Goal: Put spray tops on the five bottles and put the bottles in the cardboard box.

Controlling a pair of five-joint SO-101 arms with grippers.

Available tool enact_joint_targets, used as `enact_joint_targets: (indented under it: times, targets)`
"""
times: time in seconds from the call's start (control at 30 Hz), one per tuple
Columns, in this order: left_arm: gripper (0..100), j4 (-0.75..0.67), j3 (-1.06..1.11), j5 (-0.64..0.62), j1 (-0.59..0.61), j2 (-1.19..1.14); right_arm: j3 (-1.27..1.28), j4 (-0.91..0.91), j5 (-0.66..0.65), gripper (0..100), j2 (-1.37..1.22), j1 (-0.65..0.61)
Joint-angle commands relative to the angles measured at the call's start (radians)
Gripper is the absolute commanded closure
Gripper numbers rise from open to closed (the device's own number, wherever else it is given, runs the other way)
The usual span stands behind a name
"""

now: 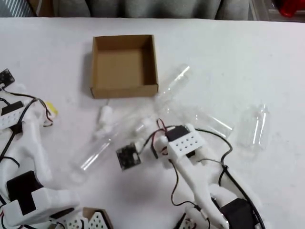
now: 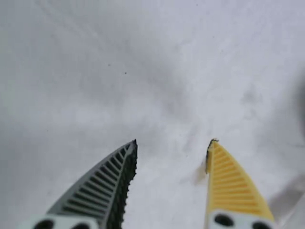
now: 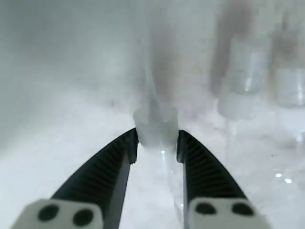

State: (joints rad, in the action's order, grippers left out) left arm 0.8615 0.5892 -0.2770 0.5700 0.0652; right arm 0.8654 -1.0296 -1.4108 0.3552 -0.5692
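The open cardboard box (image 1: 125,66) sits at the back of the white table. Several clear bottles lie around it: one (image 1: 174,82) beside the box's right corner, one (image 1: 215,123) further right, one (image 1: 257,126) at the far right, one (image 1: 95,155) to the left. A white spray top (image 1: 105,117) lies in front of the box. My right gripper (image 3: 157,138) is shut on a spray top (image 3: 156,121), near the middle of the table (image 1: 140,128). My left gripper (image 2: 171,143) hangs open over bare table.
The left arm (image 1: 28,138) stands at the table's left edge with loose cables (image 1: 40,107) around it. The right arm (image 1: 190,157) reaches in from the front. Two more spray tops lie beside the right gripper. Bare table (image 1: 238,62) lies right of the box.
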Motion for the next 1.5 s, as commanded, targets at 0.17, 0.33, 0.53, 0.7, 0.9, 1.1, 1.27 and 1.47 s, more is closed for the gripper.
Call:
enact_joint_targets:
  times: [0.17,0.33,0.53,0.7,0.9,1.1,1.27,1.47]
  targets:
    - [77,-0.02,-0.008,0.011,-0.015,0.007,-0.252,-0.228,0.189,75.4,0.03,0.022]
    - [77,-0.02,-0.008,0.011,-0.013,0.007,-0.381,-0.36,0.368,93.9,0.03,0.053]
    - [77,-0.02,-0.006,0.011,-0.015,0.007,-0.416,-0.487,0.793,97.4,0.03,0.051]
    - [77,-0.02,-0.006,0.011,-0.015,0.007,-0.393,-0.533,0.956,98.4,0.031,0.088]
    - [77,-0.02,-0.006,0.054,-0.015,0.007,-0.327,-0.407,0.967,98.4,0.031,0.377]
    - [77,-0.02,-0.006,0.083,-0.022,0.007,-0.201,-0.213,0.982,98.4,0.03,0.598]
    - [77,-0.015,-0.005,0.086,-0.053,0.007,-0.241,-0.137,1.152,98.4,0.022,0.608]
    - [77,-0.048,0.023,0.087,-0.053,0.007,-0.442,-0.173,1.16,92.4,0.018,0.501]
